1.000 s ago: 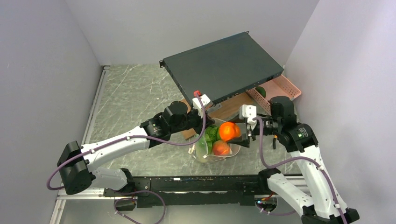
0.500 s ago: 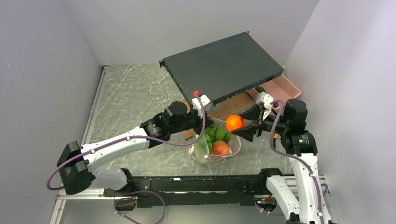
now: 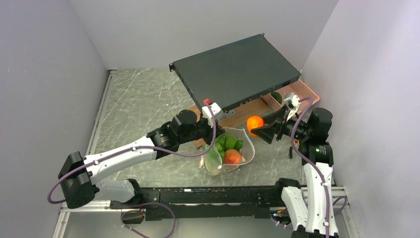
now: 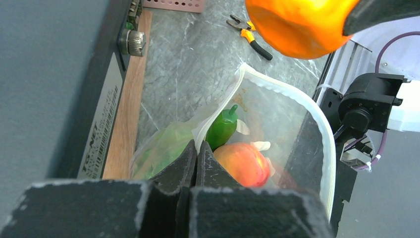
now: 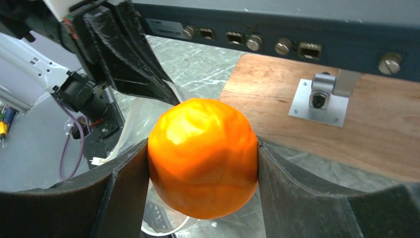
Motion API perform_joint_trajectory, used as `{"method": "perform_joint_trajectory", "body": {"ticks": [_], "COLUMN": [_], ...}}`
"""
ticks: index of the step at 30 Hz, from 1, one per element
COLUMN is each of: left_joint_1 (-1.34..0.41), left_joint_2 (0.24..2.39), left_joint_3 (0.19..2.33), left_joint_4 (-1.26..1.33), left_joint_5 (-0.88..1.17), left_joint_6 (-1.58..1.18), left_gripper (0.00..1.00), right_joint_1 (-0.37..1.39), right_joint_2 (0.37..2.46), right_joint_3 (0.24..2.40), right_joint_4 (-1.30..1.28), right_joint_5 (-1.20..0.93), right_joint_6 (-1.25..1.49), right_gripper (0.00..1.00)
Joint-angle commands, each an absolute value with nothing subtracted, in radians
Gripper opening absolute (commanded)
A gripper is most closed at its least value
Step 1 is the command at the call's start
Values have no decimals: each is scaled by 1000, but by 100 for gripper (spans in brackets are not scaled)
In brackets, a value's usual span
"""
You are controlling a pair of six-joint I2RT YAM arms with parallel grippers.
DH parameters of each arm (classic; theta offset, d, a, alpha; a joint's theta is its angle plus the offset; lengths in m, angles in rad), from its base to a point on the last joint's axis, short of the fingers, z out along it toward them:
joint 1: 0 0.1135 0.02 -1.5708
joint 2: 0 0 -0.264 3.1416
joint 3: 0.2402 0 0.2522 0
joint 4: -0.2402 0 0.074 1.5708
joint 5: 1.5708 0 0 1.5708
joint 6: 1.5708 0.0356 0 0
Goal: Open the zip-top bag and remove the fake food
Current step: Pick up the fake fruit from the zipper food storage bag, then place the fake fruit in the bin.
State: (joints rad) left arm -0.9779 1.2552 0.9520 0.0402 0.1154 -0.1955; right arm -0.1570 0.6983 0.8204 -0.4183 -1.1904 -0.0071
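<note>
**A:** What is taking up the most room?

**B:** The dark rack unit (image 3: 237, 69) is filling the upper centre of the top view. It is sitting tilted over a wooden board (image 3: 245, 113) on the marble table (image 3: 143, 94), and the work is happening just below its lower edge.

**A:** And the zip-top bag?

**B:** The zip-top bag (image 3: 249, 151) is sitting at lower centre with its mouth gaping upward. The left gripper (image 4: 196, 157) is pinching one lip of it with its jaws pressed together. I judge this is so the floppy plastic is not collapsing or lifting along with the food.

**A:** What is the right one doing?

**B:** The right gripper (image 5: 203, 158) is clamping the orange fruit (image 3: 254, 122) between its fingers. It is holding the fruit clear of the bag, up and to the right of the rim, near the board. That piece is out, and I think it is now needing a spot on the table.

**A:** What is lying inside?

**B:** A peach-coloured fruit (image 4: 245, 163), a green pepper (image 4: 222, 128) and leafy green pieces (image 4: 158, 151) are crowding the bag's bottom.

**A:** Anything smaller?

**B:** A pair of yellow-and-black-handled pliers (image 4: 250, 35) is lying at the top of the left wrist view, well apart from the bag.
</note>
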Motion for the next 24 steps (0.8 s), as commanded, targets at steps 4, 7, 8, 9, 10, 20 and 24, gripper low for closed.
{"method": "perform_joint_trajectory", "body": {"ticks": [4,7,8,9,10,20,24], "left_joint_1": [-938,-937,-937,-937,-938,-937,-937], "left_joint_2": [1227,1220,1218,1216,1213,1186,1181], "left_joint_3": [928,924,921,921,918,897,901], "left_joint_4": [11,9,8,8,8,8,6], "left_joint_5": [7,8,8,8,7,3,3], "left_joint_6": [-203,-191,-188,-185,-183,-160,-146], "left_gripper": [0,0,0,0,0,0,0], "right_joint_1": [-223,-251,-258,-266,-271,-290,-293], "right_joint_2": [715,736,746,754,762,854,901], "right_joint_3": [764,736,728,718,710,691,692], "right_joint_4": [-316,-284,-272,-260,-246,-191,-162], "right_joint_5": [-1172,-1168,-1165,-1162,-1156,-954,-870], "right_joint_6": [102,136,147,158,171,231,270], "right_gripper": [0,0,0,0,0,0,0]}}
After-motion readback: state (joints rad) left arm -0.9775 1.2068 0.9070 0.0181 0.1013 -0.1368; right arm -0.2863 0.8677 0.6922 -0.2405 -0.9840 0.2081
